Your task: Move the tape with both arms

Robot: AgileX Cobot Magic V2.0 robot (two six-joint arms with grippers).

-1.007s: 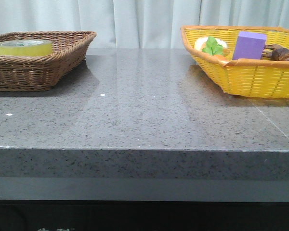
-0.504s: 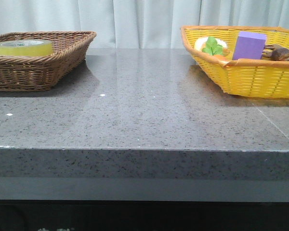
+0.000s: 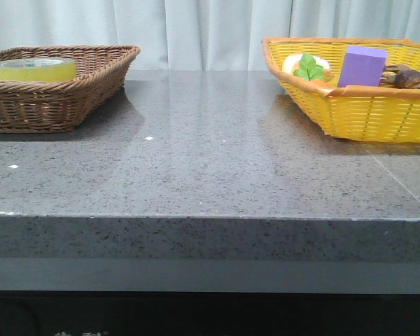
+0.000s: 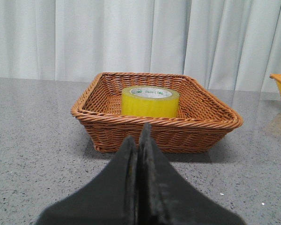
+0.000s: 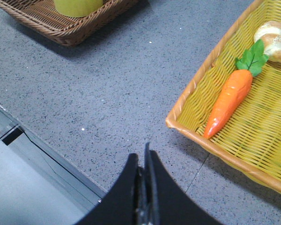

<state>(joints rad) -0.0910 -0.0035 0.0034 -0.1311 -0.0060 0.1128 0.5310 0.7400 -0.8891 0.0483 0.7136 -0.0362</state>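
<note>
The yellow tape roll [image 3: 32, 68] lies flat in the brown wicker basket [image 3: 63, 105] at the table's back left. It also shows in the left wrist view [image 4: 150, 101], inside that basket [image 4: 154, 133], and partly in the right wrist view [image 5: 77, 6]. My left gripper [image 4: 138, 133] is shut and empty, low over the table in front of the basket. My right gripper [image 5: 144, 157] is shut and empty, above the table's front edge, beside the yellow basket [image 5: 196, 89]. Neither arm shows in the front view.
The yellow basket [image 3: 364, 112] at the back right holds a purple block [image 3: 362, 66], a toy carrot [image 5: 227, 101] with green leaves [image 3: 309, 68], a bread roll [image 5: 274, 37] and a brown object [image 3: 406, 77]. The grey stone table [image 3: 210, 168] ends at a front edge [image 5: 47, 159].
</note>
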